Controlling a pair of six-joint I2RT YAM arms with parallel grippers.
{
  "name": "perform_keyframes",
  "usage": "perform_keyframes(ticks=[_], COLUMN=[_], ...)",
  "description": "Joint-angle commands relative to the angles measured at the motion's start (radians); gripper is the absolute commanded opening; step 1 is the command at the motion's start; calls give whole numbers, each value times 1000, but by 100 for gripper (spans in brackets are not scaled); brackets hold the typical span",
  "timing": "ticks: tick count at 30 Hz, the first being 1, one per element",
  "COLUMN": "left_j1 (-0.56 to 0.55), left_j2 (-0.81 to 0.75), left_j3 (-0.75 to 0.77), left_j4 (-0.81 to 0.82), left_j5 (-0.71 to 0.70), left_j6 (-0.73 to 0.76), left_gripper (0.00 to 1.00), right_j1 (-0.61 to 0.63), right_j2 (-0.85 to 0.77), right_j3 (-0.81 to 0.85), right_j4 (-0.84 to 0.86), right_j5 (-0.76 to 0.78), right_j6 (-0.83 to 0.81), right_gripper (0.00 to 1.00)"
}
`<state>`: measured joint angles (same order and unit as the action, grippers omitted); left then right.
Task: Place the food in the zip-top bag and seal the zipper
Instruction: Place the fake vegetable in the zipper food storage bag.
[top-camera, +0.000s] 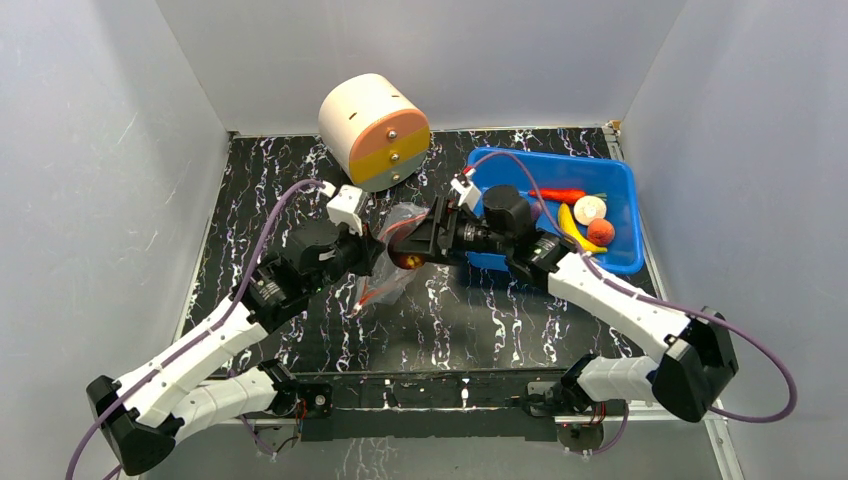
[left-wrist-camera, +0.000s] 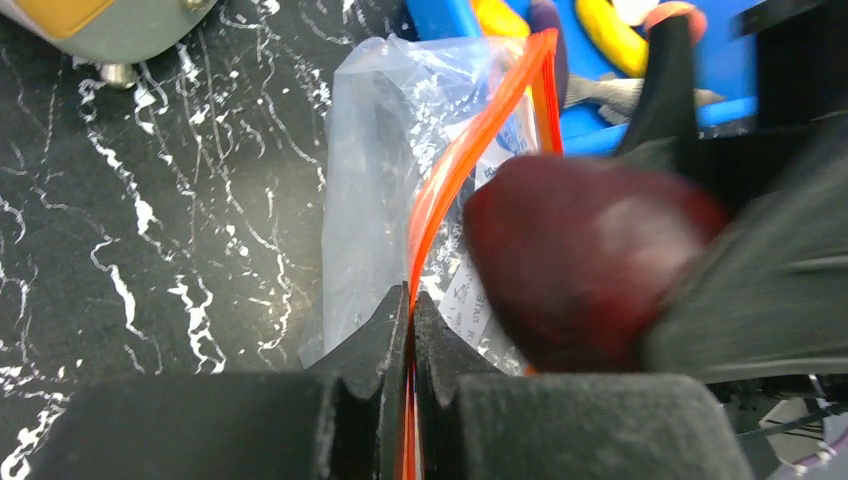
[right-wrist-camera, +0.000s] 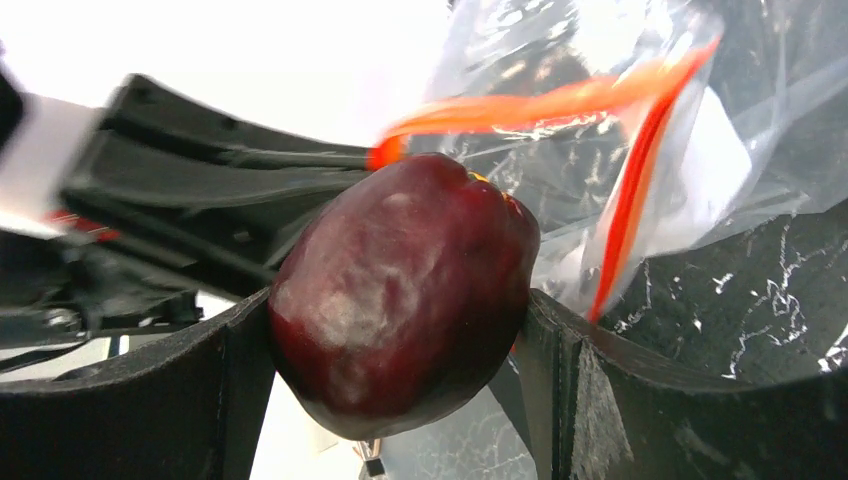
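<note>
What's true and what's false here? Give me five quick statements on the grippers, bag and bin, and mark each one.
1. The right gripper holds a dark red round food. True.
2. The left gripper is open and empty. False: it is shut on the zipper of the bag.
3. The banana lies in the bin. True.
4. The carrot is in the bag. False: it lies in the bin.
5. The bag is in the bin. False: it is outside it, pinched by the left gripper.
</note>
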<state>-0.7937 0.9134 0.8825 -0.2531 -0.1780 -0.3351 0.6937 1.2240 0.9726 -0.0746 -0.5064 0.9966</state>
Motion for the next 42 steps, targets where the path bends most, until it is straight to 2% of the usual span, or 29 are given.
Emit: perform_keyframes(ticks=[1, 6, 10, 17, 25, 29, 33, 42], left_j1=[4, 4, 4, 4, 4, 4, 5, 4], left_j2=[-8, -57, -53, -45, -32, -38, -36, -14], left_j3=[74, 55, 60, 36, 21, 6, 4, 29], left_j4=[18, 53, 55, 71, 78, 89, 89, 72], left_j5=[79, 121, 140, 132, 95, 76, 57, 17], left_j6=[-23, -68, -85, -88, -91, -108, -117, -97], left_gripper=[0, 0, 0, 0, 0, 0, 0, 0], right_j1=[17, 17, 16, 16, 16, 16, 15, 16], right_j2=[49, 56, 67, 85, 78, 67, 39, -32], right_j3=[33, 24, 64, 116, 131, 141, 109, 29], right_j4=[-16, -109, -184, -168, -149, -155, -167, -231], right_j5=[66, 187, 282, 277, 259, 249, 258, 277], right_j6=[-35, -90, -123, -81, -49, -60, -67, -109], right_gripper=[60, 61, 70, 90, 98, 94, 84, 50])
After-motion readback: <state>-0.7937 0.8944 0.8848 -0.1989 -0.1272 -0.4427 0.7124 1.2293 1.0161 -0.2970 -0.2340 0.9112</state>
